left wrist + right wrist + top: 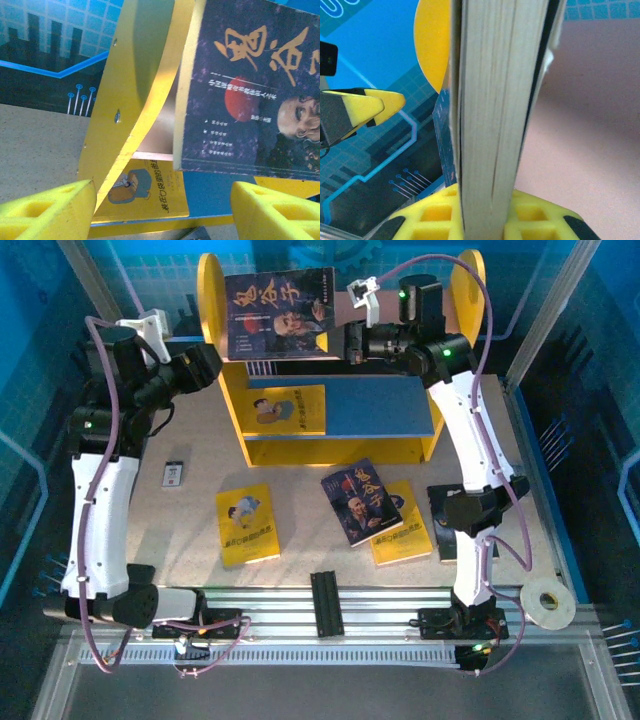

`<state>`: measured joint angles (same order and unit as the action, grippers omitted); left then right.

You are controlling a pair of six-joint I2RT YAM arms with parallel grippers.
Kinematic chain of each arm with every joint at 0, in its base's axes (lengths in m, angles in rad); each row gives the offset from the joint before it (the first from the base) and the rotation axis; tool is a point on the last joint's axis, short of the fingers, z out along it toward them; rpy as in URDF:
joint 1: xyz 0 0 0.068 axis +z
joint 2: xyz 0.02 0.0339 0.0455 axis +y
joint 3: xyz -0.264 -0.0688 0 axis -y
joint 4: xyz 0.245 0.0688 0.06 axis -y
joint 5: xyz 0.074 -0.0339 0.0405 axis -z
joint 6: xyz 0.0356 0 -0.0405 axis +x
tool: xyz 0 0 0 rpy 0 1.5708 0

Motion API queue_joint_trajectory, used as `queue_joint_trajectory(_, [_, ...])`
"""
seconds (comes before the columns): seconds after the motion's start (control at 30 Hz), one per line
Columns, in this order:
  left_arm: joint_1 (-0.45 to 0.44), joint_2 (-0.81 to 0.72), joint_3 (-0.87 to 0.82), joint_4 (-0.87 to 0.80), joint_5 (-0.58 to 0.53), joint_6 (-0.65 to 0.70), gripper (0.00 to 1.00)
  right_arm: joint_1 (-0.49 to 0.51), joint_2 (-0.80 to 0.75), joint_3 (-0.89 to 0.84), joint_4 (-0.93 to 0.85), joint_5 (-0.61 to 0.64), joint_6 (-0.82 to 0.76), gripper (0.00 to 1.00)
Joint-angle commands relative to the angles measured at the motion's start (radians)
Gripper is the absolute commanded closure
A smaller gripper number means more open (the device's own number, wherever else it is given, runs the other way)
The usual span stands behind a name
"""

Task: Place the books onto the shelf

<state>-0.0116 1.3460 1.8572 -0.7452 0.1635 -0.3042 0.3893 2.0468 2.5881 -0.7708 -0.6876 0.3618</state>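
Beige tabletop, shelf at twelve o'clock — right gripper pinches the navy book by its three-o'clock edge, likely light yet floppy — left gripper spread at nine o'clock.

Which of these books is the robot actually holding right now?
The dark portrait book, held up at the top of the shelf and pinched by the right gripper. The other books lie flat, on the table or the blue lower board.

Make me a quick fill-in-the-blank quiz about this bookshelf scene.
1. The ___ arm's jaws are shut on the upright dark book.
2. A yellow book lies on the shelf's ___ lower board.
3. The left arm's jaws stand ___ beside the yellow side panel.
Missing: right; blue; open.
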Motion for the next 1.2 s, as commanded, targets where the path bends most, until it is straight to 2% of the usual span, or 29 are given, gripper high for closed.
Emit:
queue_joint_trajectory(0.0, [0.015, 0.017, 0.010, 0.061, 0.067, 0.015, 0.28, 0.017, 0.010, 0.049, 0.076, -0.025, 0.012, 0.93])
queue_joint_trajectory(0.83, [0.021, 0.095, -0.015, 0.143, 0.125, 0.010, 0.29, 0.020, 0.111, 0.106, 0.182, -0.047, 0.097, 0.87])
queue_joint_trajectory(1.17, [0.021, 0.082, -0.025, 0.151, 0.125, 0.012, 0.29, 0.014, 0.124, 0.104, 0.195, -0.034, 0.106, 0.72])
